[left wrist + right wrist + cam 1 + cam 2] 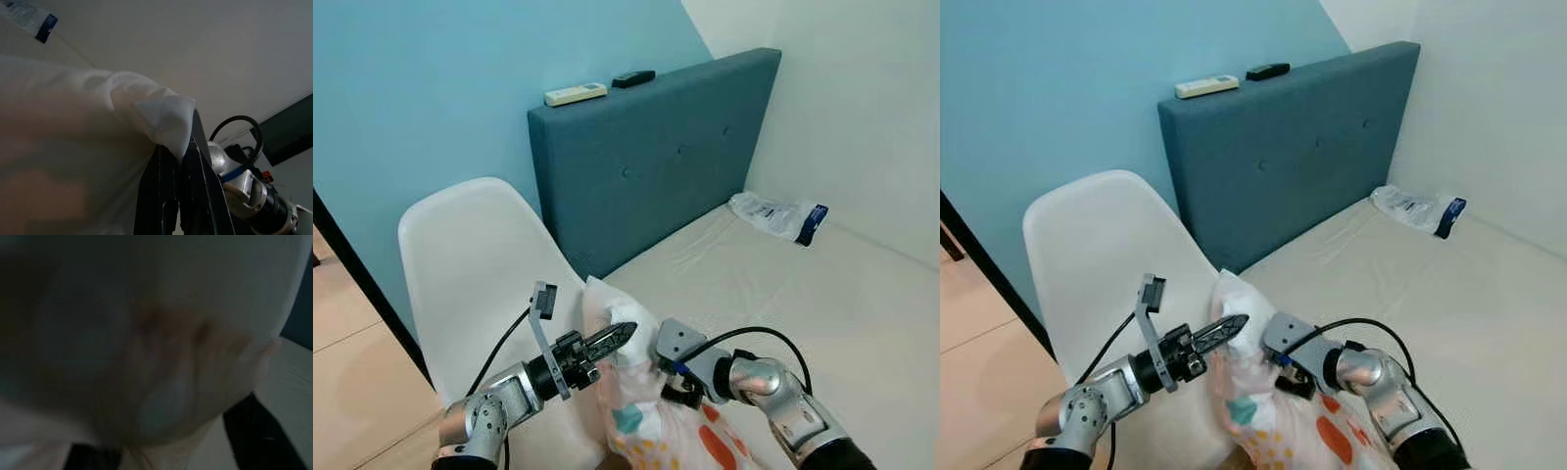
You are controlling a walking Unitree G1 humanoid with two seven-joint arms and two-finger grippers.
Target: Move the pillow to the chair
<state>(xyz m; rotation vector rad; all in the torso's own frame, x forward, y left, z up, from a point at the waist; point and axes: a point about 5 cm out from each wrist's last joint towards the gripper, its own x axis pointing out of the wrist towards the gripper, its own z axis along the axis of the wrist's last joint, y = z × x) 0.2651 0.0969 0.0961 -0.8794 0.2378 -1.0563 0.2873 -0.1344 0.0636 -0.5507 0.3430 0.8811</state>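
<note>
My left gripper (625,334) is pinched shut on the pillow (641,411) corner, right gripper (666,377) pressed into it with finger state unreadable, pillow held between bed (822,304) and chair (475,264); swing left together, release over seat.

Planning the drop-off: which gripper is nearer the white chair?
Left. The left gripper, shut on a corner of the pillow, sits just in front of the chair. The right gripper is against the pillow's far side, toward the bed.
</note>
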